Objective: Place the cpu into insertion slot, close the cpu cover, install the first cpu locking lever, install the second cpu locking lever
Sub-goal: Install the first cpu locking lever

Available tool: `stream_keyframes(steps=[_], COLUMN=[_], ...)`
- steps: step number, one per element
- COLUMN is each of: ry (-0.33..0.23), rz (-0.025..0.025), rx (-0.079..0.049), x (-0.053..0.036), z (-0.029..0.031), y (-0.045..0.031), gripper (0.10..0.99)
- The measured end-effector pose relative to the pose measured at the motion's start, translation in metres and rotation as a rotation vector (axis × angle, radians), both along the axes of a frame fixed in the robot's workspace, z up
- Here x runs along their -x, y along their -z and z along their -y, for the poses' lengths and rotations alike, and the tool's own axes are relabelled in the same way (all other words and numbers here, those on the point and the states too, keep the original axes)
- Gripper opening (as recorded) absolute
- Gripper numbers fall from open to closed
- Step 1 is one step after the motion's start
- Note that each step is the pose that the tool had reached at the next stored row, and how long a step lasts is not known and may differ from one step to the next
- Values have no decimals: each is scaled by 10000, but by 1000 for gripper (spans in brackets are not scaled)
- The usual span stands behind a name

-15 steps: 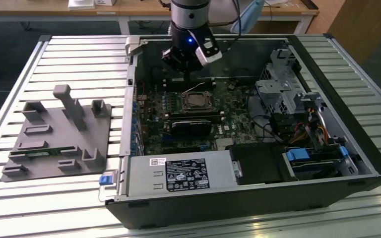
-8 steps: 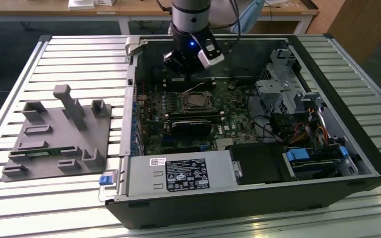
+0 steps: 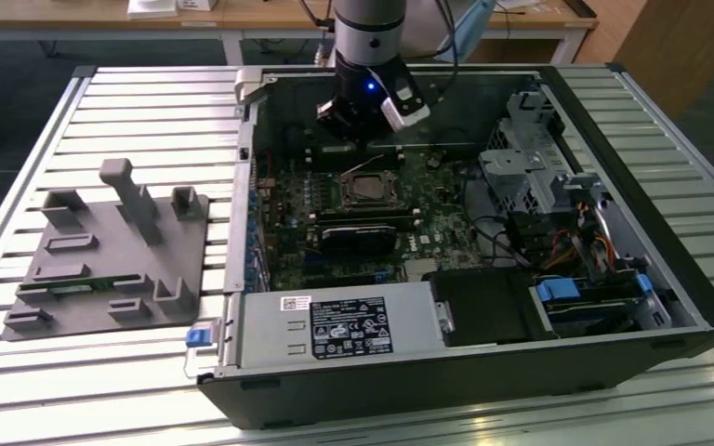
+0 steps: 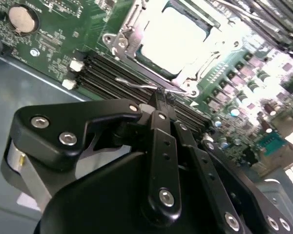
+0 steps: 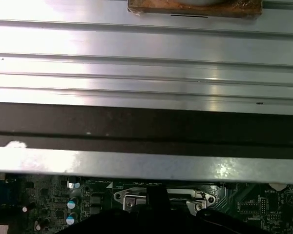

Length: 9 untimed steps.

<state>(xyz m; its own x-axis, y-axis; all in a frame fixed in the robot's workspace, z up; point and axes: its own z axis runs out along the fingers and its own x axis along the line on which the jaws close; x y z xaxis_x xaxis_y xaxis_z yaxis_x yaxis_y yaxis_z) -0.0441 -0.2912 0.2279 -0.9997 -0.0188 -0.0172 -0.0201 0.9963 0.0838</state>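
The cpu (image 4: 171,41) sits under the cpu cover (image 4: 132,29), gripper (image 4: 158,95) fingers together beside its edge.

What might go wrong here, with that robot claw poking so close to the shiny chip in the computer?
The gripper has its tips at a thin wire locking lever beside the cpu cover. The wire looks springy, so it might slip off the tips and snap back. Just behind the lever sit the memory slots on the green board; a small sideways miss could scrape them. The cpu glares bright, which may hide details.
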Motion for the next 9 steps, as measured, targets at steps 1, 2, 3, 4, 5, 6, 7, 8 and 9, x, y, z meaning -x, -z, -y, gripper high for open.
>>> stream_keyframes(steps=[1, 2, 3, 4, 5, 6, 7, 8, 9], ry=[-3, -9, -11, -15, -14, -14, -14, -15, -15], rz=[0, 0, -1, -1, -1, -2, -1, -1, -1], rx=[1, 2, 2, 2, 2, 2, 2, 2, 2], x=[-6, -9, -12, -18, -27, -34, -46, -56, -65], z=[-3, -9, -12, -15, -17, -18, -18, -19, -19], y=[10, 18, 27, 34, 39, 43, 45, 49, 52], gripper=[106, 106, 106, 106, 106, 106, 106, 106, 106])
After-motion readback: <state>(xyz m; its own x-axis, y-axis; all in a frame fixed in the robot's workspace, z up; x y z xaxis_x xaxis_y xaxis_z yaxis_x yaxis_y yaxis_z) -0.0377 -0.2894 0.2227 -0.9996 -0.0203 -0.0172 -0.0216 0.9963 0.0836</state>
